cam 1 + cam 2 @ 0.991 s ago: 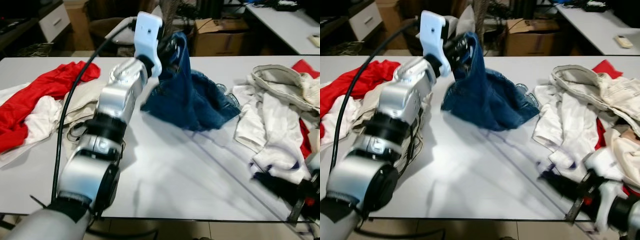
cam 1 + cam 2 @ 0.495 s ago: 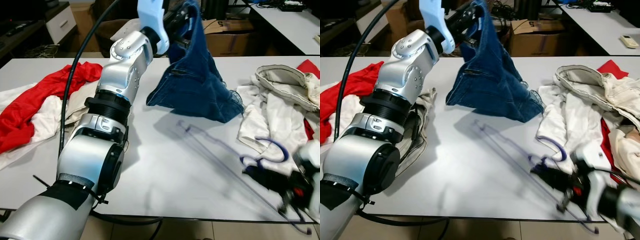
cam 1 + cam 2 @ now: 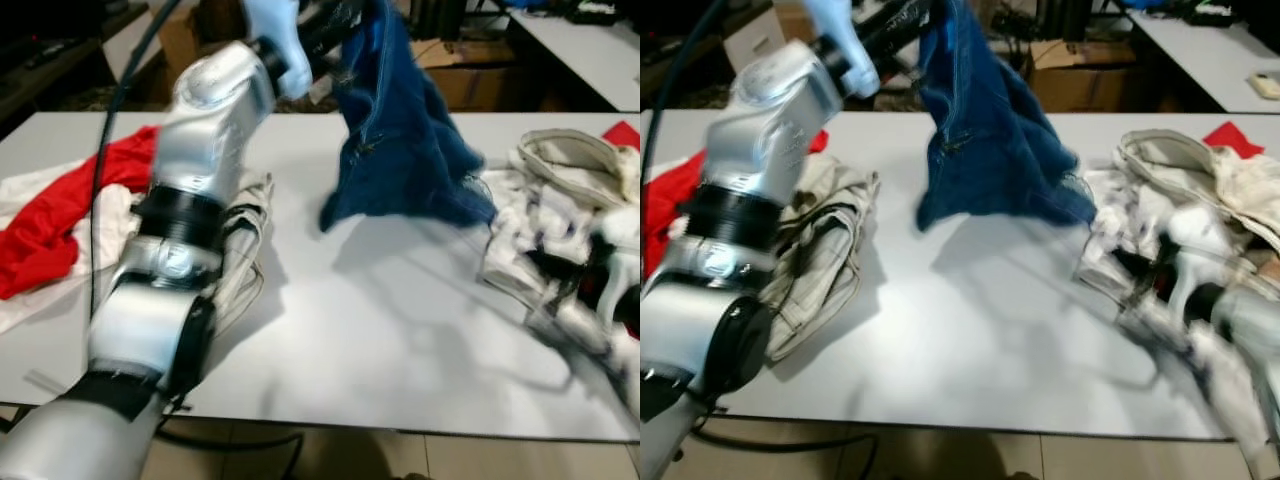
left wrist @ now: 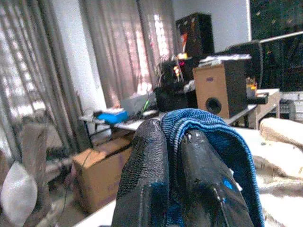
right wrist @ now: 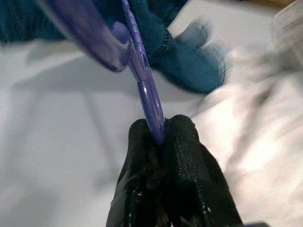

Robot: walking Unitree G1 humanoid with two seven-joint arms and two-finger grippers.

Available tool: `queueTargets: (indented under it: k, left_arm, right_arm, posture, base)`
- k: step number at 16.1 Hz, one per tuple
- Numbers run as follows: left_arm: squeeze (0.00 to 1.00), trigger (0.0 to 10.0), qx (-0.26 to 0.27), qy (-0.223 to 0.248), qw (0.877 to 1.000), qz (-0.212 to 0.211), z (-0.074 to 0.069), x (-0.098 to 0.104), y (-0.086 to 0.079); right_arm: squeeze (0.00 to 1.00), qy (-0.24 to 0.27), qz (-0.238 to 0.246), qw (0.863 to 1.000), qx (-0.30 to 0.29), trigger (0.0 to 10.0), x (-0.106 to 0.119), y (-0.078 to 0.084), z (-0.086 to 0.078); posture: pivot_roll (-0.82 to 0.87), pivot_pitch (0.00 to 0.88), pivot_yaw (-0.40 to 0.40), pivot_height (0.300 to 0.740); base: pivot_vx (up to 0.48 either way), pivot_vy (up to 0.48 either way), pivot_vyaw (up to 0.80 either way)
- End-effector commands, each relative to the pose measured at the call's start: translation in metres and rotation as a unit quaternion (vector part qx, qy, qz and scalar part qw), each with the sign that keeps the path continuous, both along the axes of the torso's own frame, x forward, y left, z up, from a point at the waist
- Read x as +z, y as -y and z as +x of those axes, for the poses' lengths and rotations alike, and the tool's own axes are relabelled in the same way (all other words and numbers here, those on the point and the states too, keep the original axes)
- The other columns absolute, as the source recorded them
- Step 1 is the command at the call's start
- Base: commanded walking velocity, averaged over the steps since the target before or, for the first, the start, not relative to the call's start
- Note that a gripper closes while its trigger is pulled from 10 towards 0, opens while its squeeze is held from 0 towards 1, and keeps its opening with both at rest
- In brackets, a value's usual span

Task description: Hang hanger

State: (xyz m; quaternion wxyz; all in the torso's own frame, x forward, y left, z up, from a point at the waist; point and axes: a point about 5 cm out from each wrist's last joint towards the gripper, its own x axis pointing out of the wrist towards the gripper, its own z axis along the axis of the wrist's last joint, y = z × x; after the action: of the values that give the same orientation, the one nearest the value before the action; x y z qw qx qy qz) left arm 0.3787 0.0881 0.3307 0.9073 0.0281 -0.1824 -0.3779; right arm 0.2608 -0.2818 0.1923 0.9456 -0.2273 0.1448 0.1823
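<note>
White bench (image 3: pixel 400 330) below both tools, strewn with clothes: red cloth (image 3: pixel 60 215) and beige garment (image 3: pixel 825 235) under the left arm, pale heap (image 3: pixel 1185 170) by the right tool.

Blue jeans (image 3: pixel 400 140) hanging from the left tool (image 4: pixel 173 151), raised high, hem just brushing or barely off the bench; hard to tell which. Left tool pressed together on a fold of the denim, cloth wrapped over one finger.

Right tool (image 5: pixel 161 137) low at the bench's near right edge, much blurred in the head views. Pinching the purple hanger (image 5: pixel 137 66), whose thin bar runs away from the fingertips toward the jeans.

Step in hand, by judgement: bringing garment and hanger together, jeans held up, hanger gripped but well short of the cloth. Next move calls for lifting the hanger toward the hanging denim and threading the bar through or under the fabric near the left tool, keeping the pinch firm; thin bar likely to twist in the grip, and loose denim to swing.
</note>
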Motion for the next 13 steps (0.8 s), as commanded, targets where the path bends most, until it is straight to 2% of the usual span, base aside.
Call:
queueTargets:
  k: [1, 3, 5, 6, 7, 8, 9, 10, 11, 12, 13]
  left_arm:
    - [0.00, 0.0, 0.002, 0.007, 1.000, 0.003, -0.004, 0.004, -0.004]
    - [0.00, 0.0, 0.048, -0.018, 0.999, 0.003, -0.002, -0.010, -0.022]
    - [0.00, 0.0, 0.091, -0.087, 0.991, 0.047, -0.005, -0.048, -0.040]
    - [0.00, 0.0, 0.098, -0.103, 0.988, 0.054, -0.006, -0.058, -0.042]
    - [0.00, 0.0, 0.120, -0.152, 0.976, 0.098, -0.016, -0.096, -0.049]
    - [0.00, 0.0, 0.121, -0.161, 0.974, 0.108, -0.019, -0.102, -0.050]
    - [0.00, 0.0, 0.104, -0.194, 0.968, 0.118, -0.033, -0.117, -0.047]
    - [0.00, 0.0, 0.096, -0.206, 0.965, 0.129, -0.039, -0.124, -0.046]
    - [0.00, 0.0, 0.098, -0.224, 0.950, 0.195, -0.059, -0.152, -0.054]
    - [0.00, 0.0, 0.119, -0.231, 0.944, 0.204, -0.063, -0.159, -0.062]
    - [0.00, 0.0, 0.132, -0.218, 0.945, 0.205, -0.061, -0.158, -0.066]
  right_arm:
    - [0.00, 0.061, -0.001, 0.998, -0.009, 10.0, 0.022, 0.005, 0.009]
    - [0.00, 0.139, 0.045, 0.989, 0.003, 10.0, 0.054, 0.003, 0.021]
    - [0.00, 0.184, 0.083, 0.979, 0.021, 10.0, 0.067, 0.000, 0.028]
    - [0.00, 0.186, 0.087, 0.978, 0.028, 10.0, 0.067, -0.002, 0.028]
    - [0.00, 0.177, 0.088, 0.978, 0.060, 10.0, 0.064, -0.009, 0.026]
    - [0.00, 0.174, 0.087, 0.979, 0.067, 10.0, 0.062, -0.010, 0.026]
    - [0.00, 0.165, 0.083, 0.980, 0.078, 10.0, 0.057, -0.012, 0.023]
    - [0.00, 0.163, 0.083, 0.980, 0.079, 10.0, 0.056, -0.013, 0.022]
    - [0.00, 0.158, 0.093, 0.980, 0.081, 10.0, 0.049, -0.014, 0.018]
    - [0.00, 0.153, 0.100, 0.980, 0.083, 10.0, 0.045, -0.017, 0.014]
    - [0.00, 0.147, 0.106, 0.980, 0.082, 10.0, 0.040, -0.019, 0.012]
  posture:
    - [-0.06, 0.000, 0.032, 0.740]
    - [-0.05, 0.000, 0.020, 0.740]
    - [-0.05, 0.000, 0.026, 0.740]
    - [-0.05, 0.000, 0.032, 0.740]
    - [-0.05, 0.000, 0.042, 0.740]
    - [-0.05, 0.000, 0.042, 0.740]
    - [-0.05, 0.000, 0.050, 0.740]
    - [-0.05, 0.000, 0.052, 0.740]
    - [-0.05, 0.000, 0.056, 0.740]
    - [-0.05, 0.000, 0.057, 0.740]
    - [-0.05, 0.000, 0.057, 0.740]
  base:
    - [0.000, 0.000, 0.00]
    - [0.000, 0.000, 0.00]
    - [0.000, 0.000, 0.00]
    - [0.000, 0.000, 0.00]
    - [0.000, 0.000, 0.00]
    - [0.000, 0.000, 0.00]
    - [0.000, 0.000, 0.00]
    - [0.000, 0.000, 0.00]
    - [0.000, 0.000, 0.00]
    - [0.000, 0.000, 0.00]
    - [0.000, 0.000, 0.00]
